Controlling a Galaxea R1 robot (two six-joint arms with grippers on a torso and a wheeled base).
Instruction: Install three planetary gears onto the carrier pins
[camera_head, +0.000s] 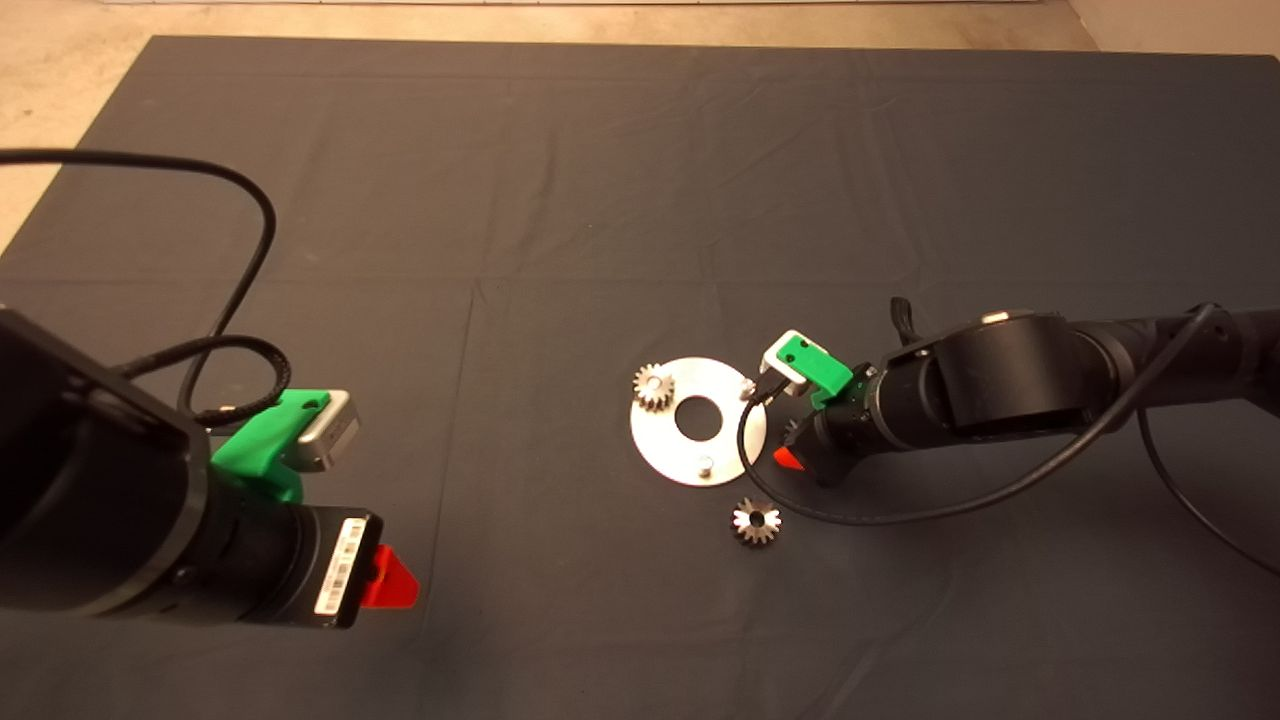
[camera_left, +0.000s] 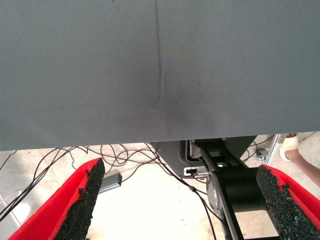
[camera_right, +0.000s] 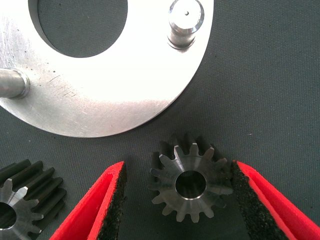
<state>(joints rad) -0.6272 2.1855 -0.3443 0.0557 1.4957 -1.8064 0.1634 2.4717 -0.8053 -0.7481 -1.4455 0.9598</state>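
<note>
The round silver disc (camera_head: 668, 440) lies on the mat with its carrier pins. One planetary gear (camera_head: 654, 386) sits on the far left pin. Two pins stand bare (camera_head: 747, 385) (camera_head: 705, 465). My right gripper (camera_head: 792, 446) is low at the disc's right edge. In the right wrist view the right gripper (camera_right: 178, 169) is open around a second gear (camera_right: 190, 182) lying flat on the mat. One pad (camera_right: 240, 187) is at its teeth and the other is apart. The disc (camera_right: 125, 95) and a bare pin (camera_right: 186, 20) lie just beyond. A third gear (camera_head: 757, 521) (camera_right: 25, 200) lies loose near the disc.
My left gripper (camera_head: 390, 582) (camera_left: 181, 169) waits open and empty at the lower left of the mat. Its wrist view looks past the mat's edge at floor cables and a person's shoe (camera_left: 291, 146). A black cable (camera_head: 900, 510) loops beside the right arm.
</note>
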